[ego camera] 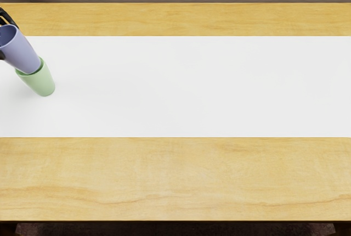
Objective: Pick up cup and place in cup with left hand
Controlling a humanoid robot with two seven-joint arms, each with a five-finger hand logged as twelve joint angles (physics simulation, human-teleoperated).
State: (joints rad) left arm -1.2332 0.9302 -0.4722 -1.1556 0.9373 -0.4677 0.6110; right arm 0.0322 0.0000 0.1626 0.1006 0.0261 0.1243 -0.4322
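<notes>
At the left edge of the head view my left hand (7,17) shows only as dark parts on two sides of a purple cup (21,50), its fingers closed around it. The purple cup leans, with its mouth toward the upper left. Its base is at the mouth of a light green cup (42,81), whose near rim overlaps it slightly. How deep the base sits inside cannot be told. The green cup stands on the white strip.
A wide white strip (192,88) runs across the wooden table (181,175). Beyond the table's back edge rises a brown wall. The right arm is out of view.
</notes>
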